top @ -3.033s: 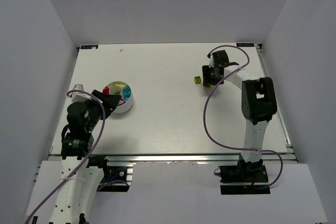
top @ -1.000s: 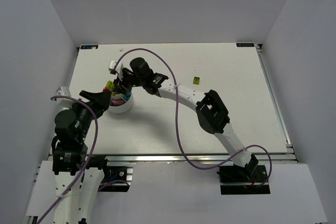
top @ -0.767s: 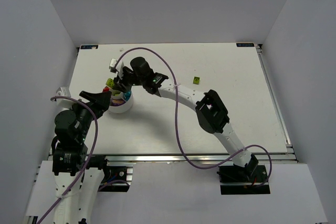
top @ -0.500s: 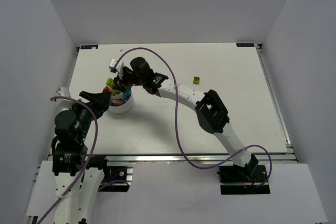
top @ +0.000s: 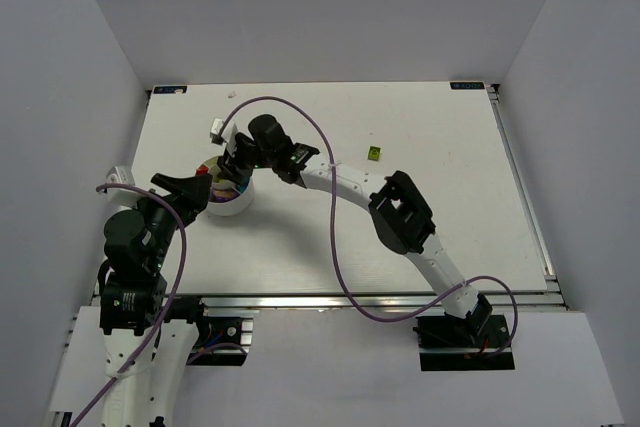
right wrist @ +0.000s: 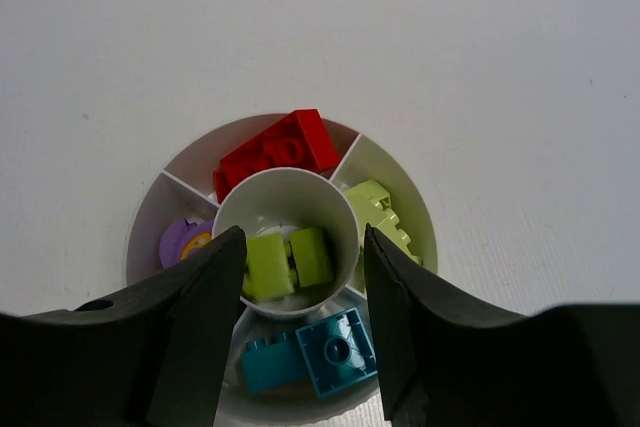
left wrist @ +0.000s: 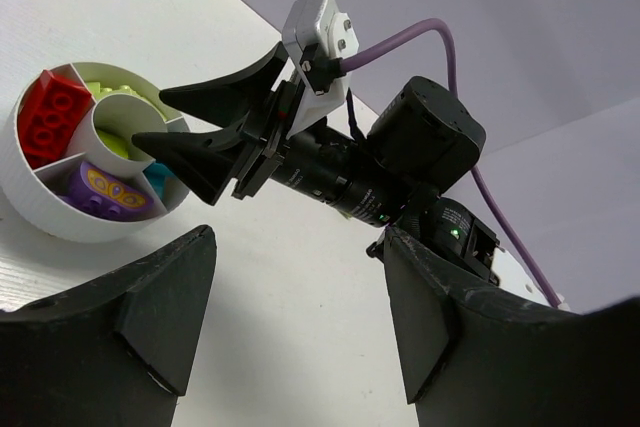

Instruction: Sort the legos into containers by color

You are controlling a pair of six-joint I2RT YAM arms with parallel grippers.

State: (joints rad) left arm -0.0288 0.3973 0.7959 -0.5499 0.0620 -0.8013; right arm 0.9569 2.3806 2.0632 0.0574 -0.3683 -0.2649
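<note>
The round white dish [right wrist: 431, 232] has wedge compartments around a centre cup. Two lime bricks [right wrist: 288, 263] lie in the cup. Red bricks [right wrist: 277, 152], another lime brick [right wrist: 382, 212], teal bricks [right wrist: 310, 352] and a purple piece [right wrist: 184, 243] each lie in a separate wedge. My right gripper [right wrist: 302, 245] is open and empty, straight above the dish [top: 222, 211]. In the top view the right gripper [top: 233, 168] hides part of the dish. One lime brick [top: 375, 153] lies on the table at centre right. My left gripper [top: 190, 188] is open and empty beside the dish [left wrist: 60, 222].
The right arm [top: 330, 179] stretches across the middle of the table from its base at the near right. Its purple cable [top: 335, 247] loops over the table. White walls stand on three sides.
The right gripper carried a lime brick from the right side to the dish. Half a second ago it still held it above the dish; now its jaws are empty and the brick lies in the cup.
</note>
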